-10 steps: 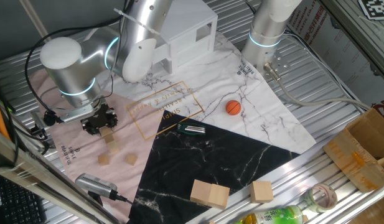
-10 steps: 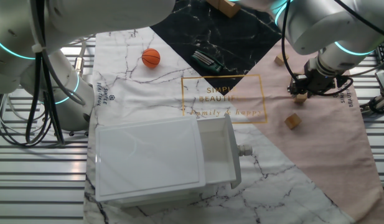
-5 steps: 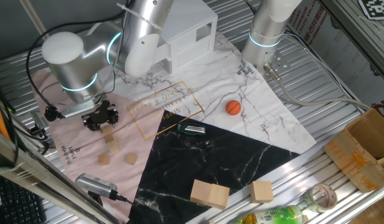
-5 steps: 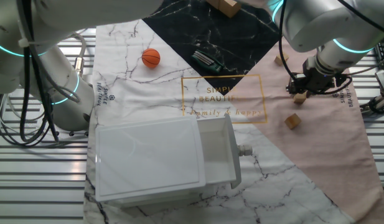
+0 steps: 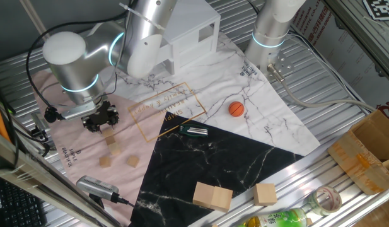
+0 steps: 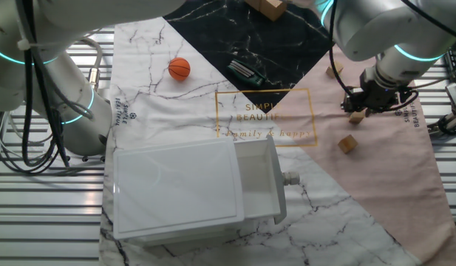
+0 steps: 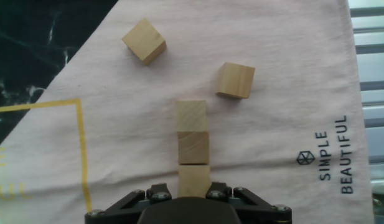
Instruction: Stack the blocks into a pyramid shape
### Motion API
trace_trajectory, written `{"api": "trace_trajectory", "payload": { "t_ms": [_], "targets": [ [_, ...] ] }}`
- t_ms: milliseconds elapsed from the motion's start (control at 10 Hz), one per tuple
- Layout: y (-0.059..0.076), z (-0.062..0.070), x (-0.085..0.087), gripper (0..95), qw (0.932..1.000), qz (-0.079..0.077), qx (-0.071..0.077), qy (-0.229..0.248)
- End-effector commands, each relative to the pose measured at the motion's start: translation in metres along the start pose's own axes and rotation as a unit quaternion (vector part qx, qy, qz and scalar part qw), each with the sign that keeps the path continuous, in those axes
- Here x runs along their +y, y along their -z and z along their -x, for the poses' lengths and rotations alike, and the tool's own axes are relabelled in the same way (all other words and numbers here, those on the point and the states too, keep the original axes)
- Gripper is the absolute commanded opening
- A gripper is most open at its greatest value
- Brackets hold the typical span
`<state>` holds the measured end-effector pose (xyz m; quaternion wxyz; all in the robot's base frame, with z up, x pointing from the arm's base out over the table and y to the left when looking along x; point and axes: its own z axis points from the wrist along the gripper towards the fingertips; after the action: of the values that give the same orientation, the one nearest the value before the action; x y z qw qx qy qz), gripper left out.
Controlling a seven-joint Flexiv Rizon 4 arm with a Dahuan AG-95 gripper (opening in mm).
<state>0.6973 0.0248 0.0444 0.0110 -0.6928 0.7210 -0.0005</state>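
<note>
Three blocks lie in a tight row on the pink cloth: the far one [image 7: 191, 116], the middle one [image 7: 193, 147] and the near one [image 7: 194, 179]. My gripper [image 7: 194, 198] hangs over the near block, its jaws straddling it with a slim gap, open. The fingertips show just above the frame's lower edge. Two loose blocks [image 7: 144, 41] [image 7: 235, 80] lie beyond the row. In one fixed view the gripper [image 5: 101, 120] is just above the row's end [image 5: 110, 134]. In the other fixed view the gripper [image 6: 358, 103] hides most of the row, and another block [image 6: 347, 143] lies apart.
An orange ball [image 5: 236, 109] and a dark flat tool [image 5: 194, 131] lie on the marble sheet. Two larger pale wooden blocks [image 5: 212, 196] [image 5: 265, 193] sit near the front edge. A white drawer box [image 6: 191, 192] stands open. A grey cylinder with a cable [image 5: 96, 186] lies by the cloth.
The gripper and wrist have risen a little off the row of blocks. The blocks on the cloth have stayed where they were.
</note>
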Motion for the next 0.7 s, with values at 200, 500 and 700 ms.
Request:
{"api": "trace_trajectory", "payload": {
  "t_ms": [200, 500, 700],
  "targets": [
    [0.003, -0.003, -0.003, 38.0, 1.0000, 0.000, -0.004, -0.004],
    [-0.002, -0.010, -0.002, 38.0, 1.0000, -0.003, -0.009, -0.001],
    [-0.005, -0.016, 0.001, 38.0, 0.9999, -0.004, -0.009, 0.002]
  ]
}}
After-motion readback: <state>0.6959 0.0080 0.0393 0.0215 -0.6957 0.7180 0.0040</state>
